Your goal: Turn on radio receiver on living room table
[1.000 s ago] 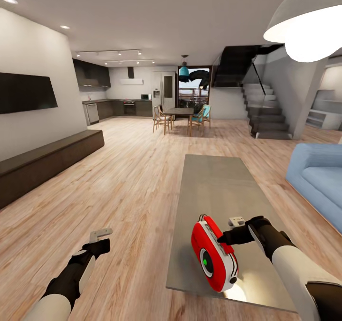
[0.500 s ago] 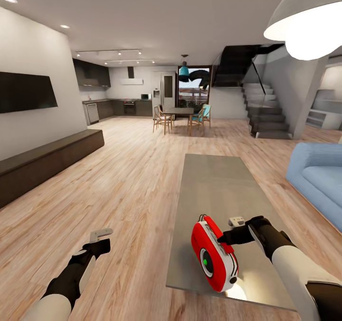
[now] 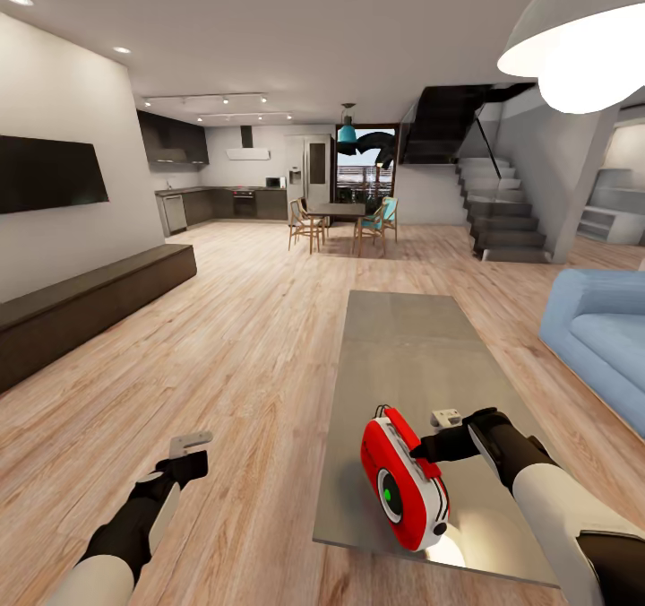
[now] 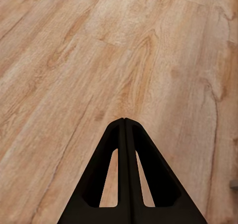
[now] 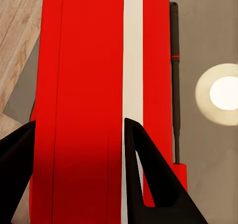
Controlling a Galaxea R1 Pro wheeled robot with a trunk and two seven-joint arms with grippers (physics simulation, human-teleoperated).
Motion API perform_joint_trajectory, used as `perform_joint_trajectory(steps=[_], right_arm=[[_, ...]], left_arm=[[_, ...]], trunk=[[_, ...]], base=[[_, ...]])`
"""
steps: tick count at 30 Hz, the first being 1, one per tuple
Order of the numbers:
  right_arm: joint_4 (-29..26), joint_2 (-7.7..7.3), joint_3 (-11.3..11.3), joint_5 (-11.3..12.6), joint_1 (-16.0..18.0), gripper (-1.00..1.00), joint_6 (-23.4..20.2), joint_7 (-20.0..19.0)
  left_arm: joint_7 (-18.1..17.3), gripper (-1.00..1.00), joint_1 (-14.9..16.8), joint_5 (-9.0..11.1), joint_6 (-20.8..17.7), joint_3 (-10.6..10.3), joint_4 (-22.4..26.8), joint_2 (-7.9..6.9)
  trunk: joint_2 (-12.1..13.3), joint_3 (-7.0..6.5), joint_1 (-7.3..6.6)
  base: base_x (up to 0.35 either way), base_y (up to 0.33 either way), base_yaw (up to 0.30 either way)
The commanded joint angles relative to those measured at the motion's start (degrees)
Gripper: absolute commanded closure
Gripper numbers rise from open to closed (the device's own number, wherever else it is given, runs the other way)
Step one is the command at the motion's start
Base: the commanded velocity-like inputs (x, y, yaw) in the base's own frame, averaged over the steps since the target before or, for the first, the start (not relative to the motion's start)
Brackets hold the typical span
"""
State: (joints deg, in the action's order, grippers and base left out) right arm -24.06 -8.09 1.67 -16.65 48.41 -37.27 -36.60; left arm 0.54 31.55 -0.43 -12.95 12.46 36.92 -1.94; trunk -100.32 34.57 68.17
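Two arms reach forward over the near end of the room. The right gripper (image 3: 421,452) holds the radio receiver (image 3: 403,480), its jaws clamped on either side of the red body (image 5: 84,105). The receiver stands near the table's (image 3: 403,346) front edge. The left gripper (image 3: 190,449), fingers (image 4: 124,174) pinched together on nothing, hangs above the wooden floor (image 3: 242,364). A blue sofa (image 3: 596,337) flanks the table; a dark bench (image 3: 90,301) lines the opposite wall.

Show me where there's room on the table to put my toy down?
The table is bare from its far end down to the radio receiver. The near end is crowded: the radio stands there with the right claw gripping it. A thin bare strip runs along the sofa side, beside the right arm.
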Motion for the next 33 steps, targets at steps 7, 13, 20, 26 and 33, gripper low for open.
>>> perform_joint_trajectory(steps=[7,13,20,26,33], right_arm=[[0.0,0.00,0.1,0.4,0.0,1.00,-0.1,0.0],[0.0,0.00,0.1,0.4,0.0,1.00,-0.1,0.0],[0.0,0.00,0.1,0.4,0.0,1.00,-0.1,0.0],[0.0,0.00,0.1,0.4,0.0,1.00,-0.1,0.0],[0.0,0.00,0.1,0.4,0.0,1.00,-0.1,0.0]], left_arm=[[-0.1,1.00,0.0,-0.1,-0.1,-0.2,0.0,-0.31],[-0.2,1.00,0.0,0.0,-0.1,-0.3,0.0,-0.42],[-0.3,1.00,0.0,0.4,-0.1,-0.1,0.1,-0.01],[-0.1,1.00,0.0,0.3,0.0,0.0,0.1,0.04],[0.0,1.00,0.0,0.1,0.0,0.0,0.1,0.19]], trunk=[[0.0,0.00,0.00],[0.0,0.00,0.00],[0.0,0.00,0.00],[-1.6,0.71,0.88],[-2.0,0.89,1.10]], base=[[0.076,0.000,0.000],[0.273,0.000,0.000],[0.041,0.000,0.000],[0.002,0.000,0.000],[0.000,0.000,0.000]])
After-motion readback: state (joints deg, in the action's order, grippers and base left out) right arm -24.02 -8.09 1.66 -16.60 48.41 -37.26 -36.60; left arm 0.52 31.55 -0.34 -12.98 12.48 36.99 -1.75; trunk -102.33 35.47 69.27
